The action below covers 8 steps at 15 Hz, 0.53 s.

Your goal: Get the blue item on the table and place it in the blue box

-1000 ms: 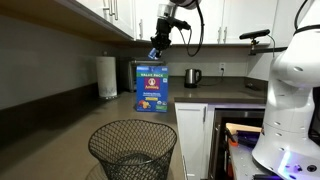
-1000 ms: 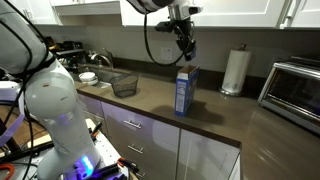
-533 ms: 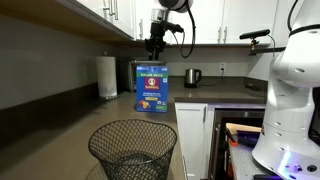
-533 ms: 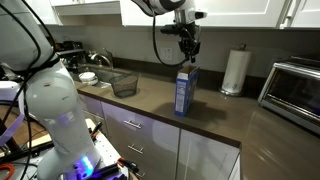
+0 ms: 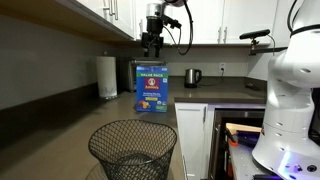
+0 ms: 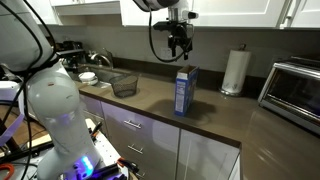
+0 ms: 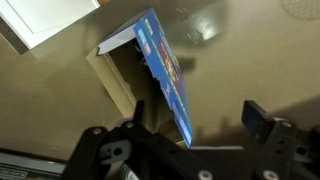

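The blue box (image 5: 152, 90) is a tall carton standing upright on the dark counter, seen in both exterior views (image 6: 184, 92). My gripper (image 5: 151, 42) hangs straight above its top (image 6: 180, 45), a short gap over it. From the wrist view the blue box (image 7: 165, 75) lies below with its top open. The gripper (image 7: 197, 120) is open there, and nothing sits between its fingers (image 7: 256, 116). The blue item is hidden in every view.
A black wire basket (image 5: 132, 150) stands near the counter's edge (image 6: 124, 85). A paper towel roll (image 5: 106, 77) and a kettle (image 5: 193, 76) stand by the wall. A toaster oven (image 6: 295, 90) stands at one end, and a white robot body (image 5: 290, 90) beside the counter.
The gripper held a small blue thing above the carton a second ago. Its jaws have opened since, the blue thing no longer shows, and the gripper has moved slightly sideways.
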Tool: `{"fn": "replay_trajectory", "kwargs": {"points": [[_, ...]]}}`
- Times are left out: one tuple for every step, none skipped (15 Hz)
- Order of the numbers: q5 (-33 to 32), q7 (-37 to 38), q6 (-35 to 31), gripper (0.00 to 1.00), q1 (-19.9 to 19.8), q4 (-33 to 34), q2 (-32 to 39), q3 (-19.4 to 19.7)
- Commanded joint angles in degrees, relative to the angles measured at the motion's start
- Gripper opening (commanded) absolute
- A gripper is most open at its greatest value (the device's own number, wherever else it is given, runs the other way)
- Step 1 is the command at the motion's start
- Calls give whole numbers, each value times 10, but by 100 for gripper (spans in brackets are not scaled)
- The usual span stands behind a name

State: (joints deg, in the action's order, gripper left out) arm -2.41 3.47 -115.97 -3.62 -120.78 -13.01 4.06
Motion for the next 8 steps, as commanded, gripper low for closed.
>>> {"fn": "replay_trajectory", "kwargs": {"points": [[12, -37, 58, 100, 10, 5, -12, -5], [10, -43, 73, 100, 13, 5, -13, -7], [9, -54, 92, 100, 17, 6, -14, -8], [12, -73, 114, 100, 21, 5, -15, -7], [12, -87, 131, 100, 25, 2, -20, -8], [13, -102, 146, 100, 28, -3, -24, -8], [13, -120, 160, 100, 31, -5, -27, -7], [13, -133, 171, 100, 33, -7, -30, -7]]}}
